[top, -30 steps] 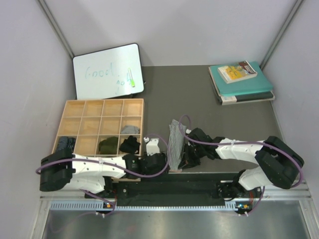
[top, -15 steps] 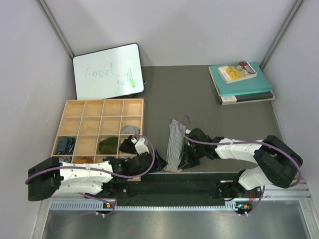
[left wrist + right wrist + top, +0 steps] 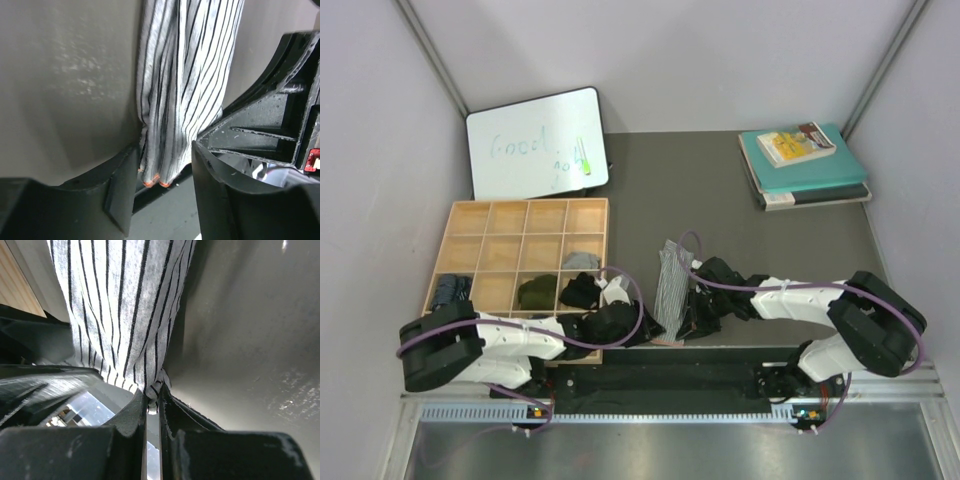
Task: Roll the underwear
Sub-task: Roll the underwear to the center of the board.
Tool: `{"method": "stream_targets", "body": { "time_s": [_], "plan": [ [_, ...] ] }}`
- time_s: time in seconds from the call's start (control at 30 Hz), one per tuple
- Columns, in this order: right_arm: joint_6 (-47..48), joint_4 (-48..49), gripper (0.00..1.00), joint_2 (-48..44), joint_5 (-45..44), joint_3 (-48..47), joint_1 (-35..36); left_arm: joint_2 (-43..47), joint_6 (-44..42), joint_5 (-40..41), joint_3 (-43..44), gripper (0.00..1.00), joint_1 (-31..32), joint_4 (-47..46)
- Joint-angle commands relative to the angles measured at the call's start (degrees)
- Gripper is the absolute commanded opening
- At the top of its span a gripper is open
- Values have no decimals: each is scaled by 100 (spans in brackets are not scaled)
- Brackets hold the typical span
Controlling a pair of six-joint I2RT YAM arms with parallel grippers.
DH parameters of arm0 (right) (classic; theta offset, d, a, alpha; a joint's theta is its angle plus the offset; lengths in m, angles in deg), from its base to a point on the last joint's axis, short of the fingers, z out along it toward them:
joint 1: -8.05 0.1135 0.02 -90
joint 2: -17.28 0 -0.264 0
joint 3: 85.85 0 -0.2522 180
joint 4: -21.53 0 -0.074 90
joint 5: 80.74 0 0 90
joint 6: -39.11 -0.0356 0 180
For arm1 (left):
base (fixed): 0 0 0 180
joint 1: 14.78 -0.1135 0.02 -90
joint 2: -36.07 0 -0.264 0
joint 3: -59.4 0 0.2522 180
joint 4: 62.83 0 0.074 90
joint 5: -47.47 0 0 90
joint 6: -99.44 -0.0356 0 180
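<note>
The grey-and-white striped underwear (image 3: 669, 288) lies folded into a long narrow strip, its near end at the table's front edge. My left gripper (image 3: 646, 326) is open, its jaws on either side of that near end (image 3: 170, 125), where orange stitching shows. On the strip's near right corner (image 3: 120, 305) my right gripper (image 3: 152, 396) is shut, with a small bunch of cloth pinched between its fingers. From above, the right gripper (image 3: 694, 318) sits tight against the strip's right side. An olive green garment (image 3: 537, 291) and a light grey one (image 3: 582, 260) sit rolled in tray compartments.
A wooden compartment tray (image 3: 525, 214) stands left of the strip, holding rolled dark items (image 3: 450, 290) too. A whiteboard (image 3: 535, 142) leans at the back left. Teal books (image 3: 805, 160) are stacked at the back right. The table's front edge runs just under both grippers.
The left arm has swung its gripper right to the strip's near end, and its jaws have narrowed around the cloth. The right gripper has held still, shut on the corner.
</note>
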Motion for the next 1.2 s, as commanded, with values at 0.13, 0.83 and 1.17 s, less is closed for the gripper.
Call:
{"method": "stream_targets", "body": {
  "time_s": [0.13, 0.83, 1.17],
  "plan": [
    [-68, 264, 0, 110, -4, 47, 84, -420, 341, -582, 269, 46, -20, 674],
    [-420, 475, 0, -233, 269, 301, 57, -130, 500, -204, 524, 55, 76, 2046],
    [-508, 537, 0, -435, 339, 425, -48, -183, 579, -239, 436, 56, 76, 1924]
  ]
}}
